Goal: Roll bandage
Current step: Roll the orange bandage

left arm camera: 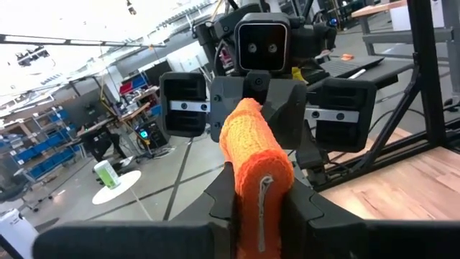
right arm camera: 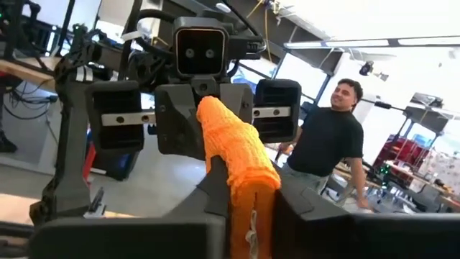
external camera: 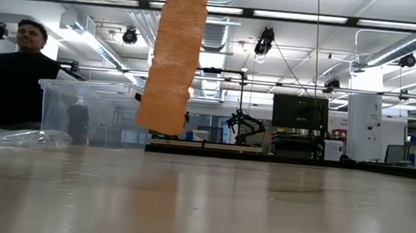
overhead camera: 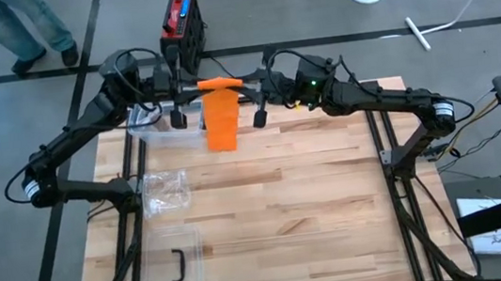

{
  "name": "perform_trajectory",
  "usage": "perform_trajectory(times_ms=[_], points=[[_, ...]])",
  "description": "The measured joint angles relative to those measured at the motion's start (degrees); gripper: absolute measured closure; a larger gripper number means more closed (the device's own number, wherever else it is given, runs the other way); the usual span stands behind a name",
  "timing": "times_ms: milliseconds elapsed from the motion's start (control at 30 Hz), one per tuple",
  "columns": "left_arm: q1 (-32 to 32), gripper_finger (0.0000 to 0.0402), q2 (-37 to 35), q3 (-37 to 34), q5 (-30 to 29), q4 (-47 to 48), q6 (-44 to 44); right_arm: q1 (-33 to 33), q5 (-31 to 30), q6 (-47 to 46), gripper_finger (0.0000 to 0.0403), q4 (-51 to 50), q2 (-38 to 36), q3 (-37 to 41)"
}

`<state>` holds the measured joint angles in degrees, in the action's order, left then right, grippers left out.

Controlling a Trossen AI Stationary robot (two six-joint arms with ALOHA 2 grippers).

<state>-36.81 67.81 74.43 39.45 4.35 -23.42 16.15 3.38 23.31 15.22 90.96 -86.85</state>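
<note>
An orange bandage is held high over the table's far edge between my two grippers. Its rolled part (overhead camera: 221,84) lies level between them. Its loose strip (overhead camera: 221,123) hangs straight down, and the strip's lower end (external camera: 159,119) is clear of the tabletop. My left gripper (overhead camera: 199,90) comes from the left and my right gripper (overhead camera: 245,85) from the right. They face each other, each shut on one end of the roll. The wrist views show the same roll running from one gripper to the other. My left gripper pinches the left end of the roll (left arm camera: 256,180) between its two fingers (left arm camera: 223,193). The fingers point level from the table's left and lie along the roll. The roll is lifted clear. My right gripper pinches the right end of the roll (right arm camera: 249,188) between its two fingers (right arm camera: 218,188). It comes level from the table's right, in line with the roll. The loose strip hangs slack below the roll.
A clear plastic box (overhead camera: 163,133) stands at the far left, just left of the hanging strip. A crumpled clear bag (overhead camera: 165,191) and a clear lid with a black handle (overhead camera: 176,267) lie nearer on the left. A person (external camera: 13,75) stands beyond the table.
</note>
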Motion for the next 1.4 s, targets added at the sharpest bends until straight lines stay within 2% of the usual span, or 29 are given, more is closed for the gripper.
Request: perform_trajectory(times_ms=[200,567,800,967,1200,1400], points=[[0.02,0.0335,-1.27,-0.04,-1.68,1.77,-0.13,-0.03,0.28,1.82,0.0370,-0.76,-0.36,0.00],[-2.12,0.0214,-4.88,0.00,-2.53,3.77,0.05,0.03,0.75,6.53,0.0370,3.01,-0.94,0.00],[-2.61,0.0159,-4.07,-0.03,-2.55,3.68,1.78,-0.07,1.96,9.01,0.0370,4.24,-1.74,0.00],[-2.63,0.0140,-1.40,-0.09,-2.33,1.31,4.47,-0.30,6.05,9.04,0.0370,5.36,-1.71,0.00],[-2.45,0.0133,1.56,-0.11,8.20,-5.20,10.23,-0.51,4.97,14.24,0.0370,5.63,-0.86,0.00],[-2.02,0.0148,3.79,-0.11,11.18,-8.61,16.59,-0.49,2.61,18.44,0.0370,7.55,0.65,0.00]])
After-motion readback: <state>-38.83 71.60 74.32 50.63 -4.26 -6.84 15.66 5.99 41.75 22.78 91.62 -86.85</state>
